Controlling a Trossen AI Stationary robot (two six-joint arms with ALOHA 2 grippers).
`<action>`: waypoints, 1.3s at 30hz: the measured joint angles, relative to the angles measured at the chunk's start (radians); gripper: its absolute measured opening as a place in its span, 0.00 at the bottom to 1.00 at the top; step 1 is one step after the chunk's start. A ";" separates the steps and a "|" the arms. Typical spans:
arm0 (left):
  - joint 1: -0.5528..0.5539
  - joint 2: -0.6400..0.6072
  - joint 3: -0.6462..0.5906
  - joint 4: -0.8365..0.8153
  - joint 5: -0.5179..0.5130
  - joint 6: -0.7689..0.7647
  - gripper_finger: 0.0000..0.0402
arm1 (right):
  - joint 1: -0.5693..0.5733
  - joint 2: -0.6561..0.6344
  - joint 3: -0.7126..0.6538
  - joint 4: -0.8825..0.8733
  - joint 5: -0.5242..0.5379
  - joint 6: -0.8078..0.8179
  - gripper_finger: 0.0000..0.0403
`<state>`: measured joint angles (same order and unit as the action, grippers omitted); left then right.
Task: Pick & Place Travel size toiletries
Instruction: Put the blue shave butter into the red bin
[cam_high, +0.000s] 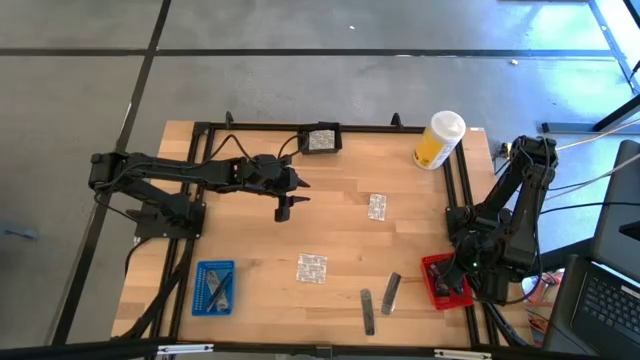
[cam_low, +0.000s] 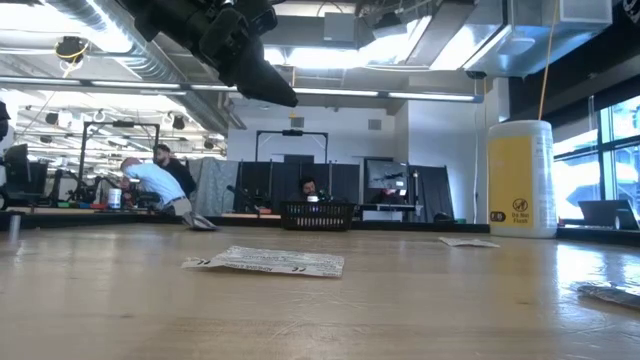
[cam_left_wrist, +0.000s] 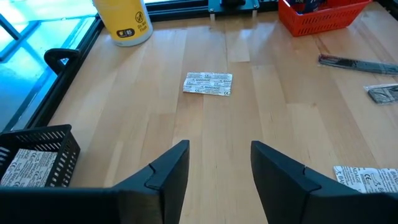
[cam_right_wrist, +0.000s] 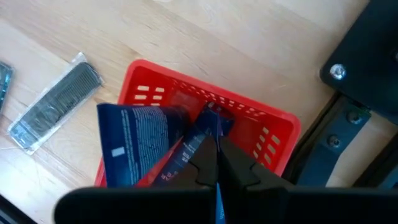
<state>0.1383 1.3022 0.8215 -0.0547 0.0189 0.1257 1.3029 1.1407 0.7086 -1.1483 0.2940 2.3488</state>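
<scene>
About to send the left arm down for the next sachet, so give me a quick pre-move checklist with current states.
1. Left claw open and empty: ok.
2. Target foil sachet lying flat on bare wood ahead of the left claw, nothing touching it: ok.
3. Yellow container upright, well apart from that sachet: ok.
4. Black basket at the far table edge already holds a sachet, room for more: cannot tell.
5. Right claw shut, parked over the red tray, away from the left arm's path: ok.
</scene>
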 joint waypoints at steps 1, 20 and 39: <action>0.000 0.000 0.000 0.000 0.000 0.000 0.41 | 0.000 0.000 0.000 0.001 0.000 0.000 0.00; 0.000 0.000 0.000 0.000 0.000 0.000 0.41 | 0.000 0.000 0.000 0.008 0.000 -0.001 0.00; 0.000 0.000 0.000 0.000 0.000 0.000 0.41 | 0.000 0.000 0.000 0.019 -0.023 0.004 0.00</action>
<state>0.1383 1.3022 0.8215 -0.0551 0.0189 0.1257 1.3030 1.1407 0.7086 -1.1294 0.2714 2.3528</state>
